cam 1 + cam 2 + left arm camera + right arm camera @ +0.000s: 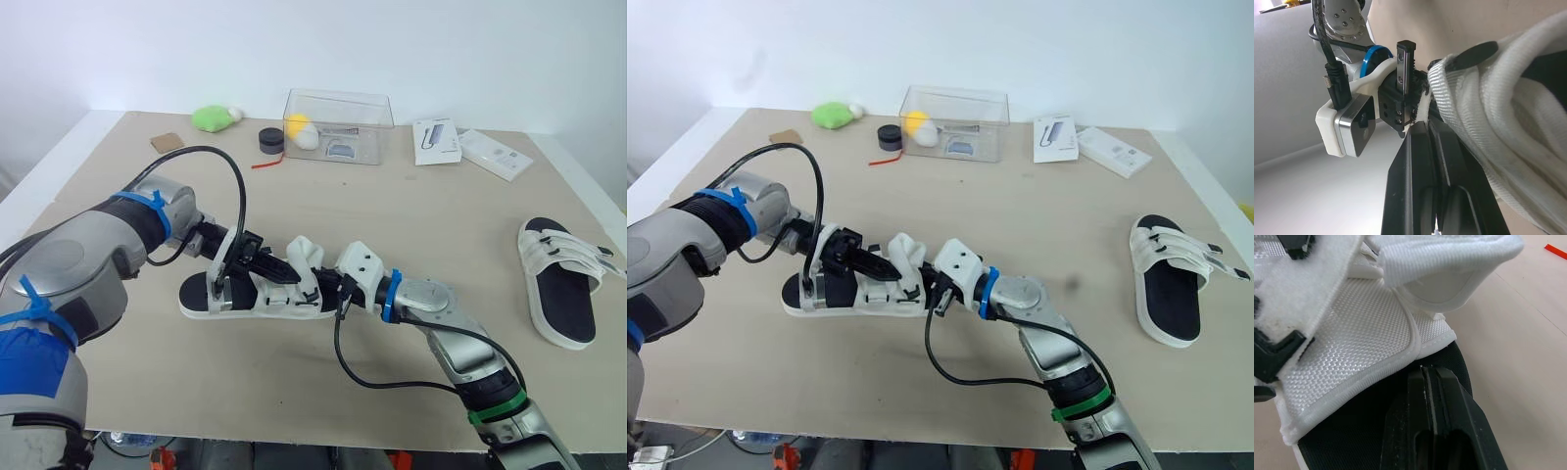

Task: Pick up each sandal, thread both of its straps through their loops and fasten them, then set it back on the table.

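While both arms work it, the near sandal [265, 305] lies flat on the counter [411, 225], left of centre, heel end toward the left arm. One white strap [304, 253] stands up loose above the footbed.

Left tool [277, 268]: reaches in from the heel side, low over the footbed, tips at the raised strap. Left wrist view has its fingers [1415, 171] pressed together with only a thin seam between them, and white webbing beside the tips. Can't tell if any webbing is caught.

Right tool [321, 290]: comes in from the toe side and meets the sandal at the strap base. Right wrist view has its fingers [1449, 396] closed tight, tips on the dark footbed just short of the hem of the mesh strap flap. A pinch isn't confirmable.

Second sandal [560, 294] sits well apart at the right edge of the counter, sole down, straps lying across it.

Along the back of the counter: a clear box [338, 125], a green plush toy [211, 117], a black round cap [270, 140] and two white packets [438, 140].
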You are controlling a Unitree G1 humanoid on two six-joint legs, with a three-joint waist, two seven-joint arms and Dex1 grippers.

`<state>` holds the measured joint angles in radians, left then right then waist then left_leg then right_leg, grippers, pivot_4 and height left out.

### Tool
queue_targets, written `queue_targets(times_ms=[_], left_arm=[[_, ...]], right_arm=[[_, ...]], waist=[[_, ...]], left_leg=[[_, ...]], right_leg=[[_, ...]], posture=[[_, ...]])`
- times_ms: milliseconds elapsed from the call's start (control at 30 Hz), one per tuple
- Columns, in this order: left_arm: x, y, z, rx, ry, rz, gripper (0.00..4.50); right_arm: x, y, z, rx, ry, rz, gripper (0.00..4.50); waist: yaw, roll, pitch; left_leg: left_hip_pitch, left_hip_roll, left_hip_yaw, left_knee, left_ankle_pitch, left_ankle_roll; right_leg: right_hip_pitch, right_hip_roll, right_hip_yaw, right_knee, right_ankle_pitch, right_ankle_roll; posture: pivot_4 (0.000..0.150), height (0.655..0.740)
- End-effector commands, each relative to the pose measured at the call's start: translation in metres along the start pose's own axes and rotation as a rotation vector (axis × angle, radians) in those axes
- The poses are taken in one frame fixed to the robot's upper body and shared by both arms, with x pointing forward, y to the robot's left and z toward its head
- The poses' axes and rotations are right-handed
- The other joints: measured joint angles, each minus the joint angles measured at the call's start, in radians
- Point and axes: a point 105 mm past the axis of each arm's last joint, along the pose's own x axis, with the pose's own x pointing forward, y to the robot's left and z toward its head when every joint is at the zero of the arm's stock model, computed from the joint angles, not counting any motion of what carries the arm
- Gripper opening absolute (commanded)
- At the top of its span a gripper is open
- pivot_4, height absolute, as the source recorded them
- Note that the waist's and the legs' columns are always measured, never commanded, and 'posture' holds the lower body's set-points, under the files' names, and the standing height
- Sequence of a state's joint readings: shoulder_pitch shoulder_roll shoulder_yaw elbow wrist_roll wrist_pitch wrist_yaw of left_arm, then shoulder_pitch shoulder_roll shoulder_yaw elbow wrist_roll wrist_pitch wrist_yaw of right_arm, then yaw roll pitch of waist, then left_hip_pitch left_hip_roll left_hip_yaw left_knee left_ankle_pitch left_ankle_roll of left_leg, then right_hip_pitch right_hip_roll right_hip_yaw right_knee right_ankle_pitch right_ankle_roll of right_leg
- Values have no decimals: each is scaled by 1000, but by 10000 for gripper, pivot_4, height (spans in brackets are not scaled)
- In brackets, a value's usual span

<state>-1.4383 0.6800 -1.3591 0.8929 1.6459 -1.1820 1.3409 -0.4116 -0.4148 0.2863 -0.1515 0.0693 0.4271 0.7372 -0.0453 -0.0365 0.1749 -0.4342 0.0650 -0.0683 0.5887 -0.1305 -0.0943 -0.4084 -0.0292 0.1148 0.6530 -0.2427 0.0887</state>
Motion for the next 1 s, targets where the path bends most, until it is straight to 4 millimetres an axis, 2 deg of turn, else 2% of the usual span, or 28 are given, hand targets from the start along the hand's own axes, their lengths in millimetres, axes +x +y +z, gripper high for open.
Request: queue_targets(times_ms=[33, 100, 333, 367, 633, 733, 800, 867, 900, 1000], left_arm=[[-5, 8, -1, -41, 33, 33, 2731], [-6, 10, 4, -59, 15, 36, 9342], [-8, 25, 20, -130, 11, 102, 42551], [-9, 26, 21, -136, 19, 105, 44440], [-41, 29, 7, -455, 244, 243, 44440], [-46, 38, 5, -483, 264, 262, 44440], [-45, 47, -3, -532, 365, 306, 44440], [-48, 53, -15, -769, 480, 365, 44440], [-53, 58, -23, -985, 523, 439, 44440], [-50, 68, -9, -1584, 376, 517, 44440]], right_arm=[[3, 8, -6, 12, 23, 25, 0], [3, 8, -6, 11, 23, 26, 0], [5, 12, -7, 17, 21, 42, 0], [5, 13, -7, 17, 21, 44, 0], [4, 12, -8, 22, 25, 38, 0], [3, 14, -10, 25, 28, 43, 0], [4, 15, -9, 27, 27, 51, 0], [6, 15, -8, 28, 26, 53, 0], [6, 14, -8, 34, 28, 51, 0], [7, 14, -9, 46, 34, 48, 0]], waist=[[0, 0, 0], [0, 0, 0], [0, 0, 0], [0, 0, 0], [0, 0, 0], [0, -1, 0], [-1, -1, 0], [-4, 0, 0], [-4, 0, 0], [-12, -1, 1]], left_leg=[[0, 0, 0, 0, 0, 0], [0, 0, 0, 0, 0, 0], [1, 0, 0, 0, 0, 0], [1, 0, 0, 0, 0, 0], [1, 0, 0, 0, 0, 0], [0, 0, 0, 1, 0, 0], [-1, 0, 0, 2, 0, 0], [-1, 0, 0, 1, 0, 0], [-1, 0, 0, 2, 0, 0], [1, 0, 0, 3, 0, 0]], right_leg=[[0, 0, 0, 0, 0, 0], [0, 0, 0, 0, 0, 0], [1, 0, 1, 0, 0, 0], [1, 0, 1, 0, 0, 0], [1, 0, 1, 0, 0, -1], [1, 0, 1, 0, 0, -1], [1, 0, 1, 0, 0, -1], [1, 0, 2, 3, -2, -4], [1, 0, 2, 4, -2, -4], [-1, 0, 2, 13, -7, -7]], posture=[[1500, 7400], [1500, 7400], [1500, 7400], [1500, 7400], [1500, 7400], [1500, 7400], [1500, 7400], [1500, 7400], [1500, 7400], [1500, 7400]])
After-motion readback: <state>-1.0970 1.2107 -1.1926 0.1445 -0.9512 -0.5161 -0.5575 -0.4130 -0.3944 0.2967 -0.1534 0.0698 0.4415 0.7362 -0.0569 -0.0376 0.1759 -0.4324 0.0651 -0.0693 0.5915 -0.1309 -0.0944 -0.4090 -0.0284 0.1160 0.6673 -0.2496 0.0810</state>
